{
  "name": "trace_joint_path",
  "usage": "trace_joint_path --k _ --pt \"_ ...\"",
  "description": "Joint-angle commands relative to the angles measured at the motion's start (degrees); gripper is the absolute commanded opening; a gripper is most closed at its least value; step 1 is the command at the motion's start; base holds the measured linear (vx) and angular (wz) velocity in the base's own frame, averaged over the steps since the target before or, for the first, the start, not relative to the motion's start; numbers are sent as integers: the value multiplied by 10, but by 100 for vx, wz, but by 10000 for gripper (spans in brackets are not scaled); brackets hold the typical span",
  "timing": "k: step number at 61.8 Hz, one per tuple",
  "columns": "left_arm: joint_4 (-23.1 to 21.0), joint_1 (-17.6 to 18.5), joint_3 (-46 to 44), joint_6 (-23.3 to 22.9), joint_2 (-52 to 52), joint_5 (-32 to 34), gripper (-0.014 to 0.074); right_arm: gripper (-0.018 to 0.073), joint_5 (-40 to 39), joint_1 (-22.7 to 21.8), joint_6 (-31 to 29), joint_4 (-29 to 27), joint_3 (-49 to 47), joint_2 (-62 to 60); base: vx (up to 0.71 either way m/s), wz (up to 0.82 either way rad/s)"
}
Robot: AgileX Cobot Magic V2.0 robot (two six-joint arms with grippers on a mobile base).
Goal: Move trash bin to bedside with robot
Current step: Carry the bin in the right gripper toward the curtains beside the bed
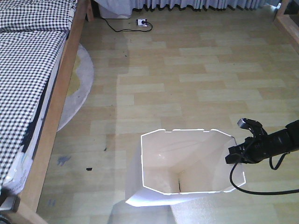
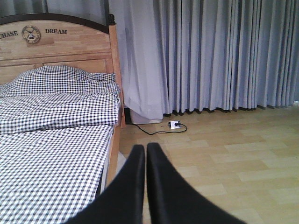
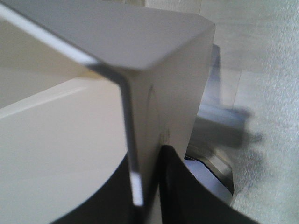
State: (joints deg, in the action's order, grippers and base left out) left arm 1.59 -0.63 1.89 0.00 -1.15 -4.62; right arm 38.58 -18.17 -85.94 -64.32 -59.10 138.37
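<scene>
The white trash bin is held up off the wooden floor in the lower middle of the front view, empty and cream inside. My right gripper comes in from the right and is shut on the bin's right rim. The right wrist view shows the thin bin wall pinched in the right gripper, one black finger inside and one outside. The bed with checked bedding runs along the left, a stretch of floor away from the bin. My left gripper is shut on nothing and points towards the bed and floor.
A round pale rug pokes out from under the bed frame. A power strip with a black cable lies by the grey curtains. A wooden furniture leg stands at top right. Small dark scraps lie on the floor.
</scene>
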Motion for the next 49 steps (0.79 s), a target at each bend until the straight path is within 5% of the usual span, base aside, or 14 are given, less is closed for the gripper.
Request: trace_joint_path --k 1,49 --pt "-5 4 7 -8 -4 43 -6 -5 133 -1 1 -38 -6 -43 34 -3" --pt "-5 4 7 -8 -4 43 -6 -5 133 -1 1 -38 -6 -43 32 4"
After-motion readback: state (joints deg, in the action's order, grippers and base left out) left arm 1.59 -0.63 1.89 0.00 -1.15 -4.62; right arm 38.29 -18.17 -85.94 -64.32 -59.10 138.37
